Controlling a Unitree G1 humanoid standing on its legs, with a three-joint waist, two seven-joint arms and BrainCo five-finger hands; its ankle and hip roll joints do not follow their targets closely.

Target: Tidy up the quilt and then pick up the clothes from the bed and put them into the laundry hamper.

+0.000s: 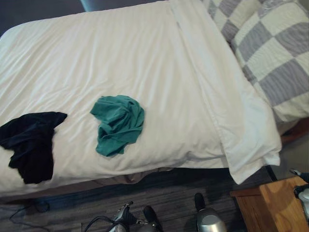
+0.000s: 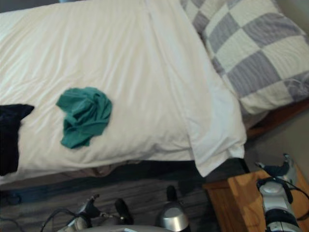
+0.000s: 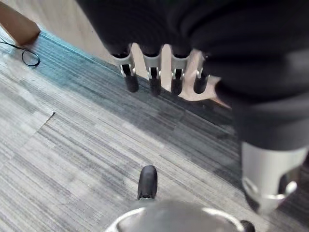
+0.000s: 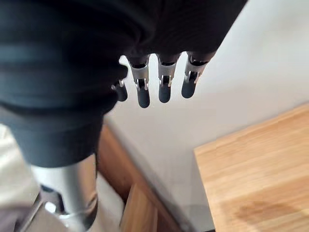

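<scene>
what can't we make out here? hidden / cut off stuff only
- Black garment: cut off by the left edge in the right eye view, so its full extent shows in the left eye view alone.
- Checked pillow: cropped by the top and right edges in both eye views.
- Wooden nightstand: only a corner is in frame.
- Green garment: crumpled, type unclear.

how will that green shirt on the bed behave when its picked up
Probably floppy: the green garment lies crumpled in soft folds on the white quilt, so it should sag and unfurl when lifted. It looks thin, likely light. A pinch on one fold may leave the rest trailing.
</scene>
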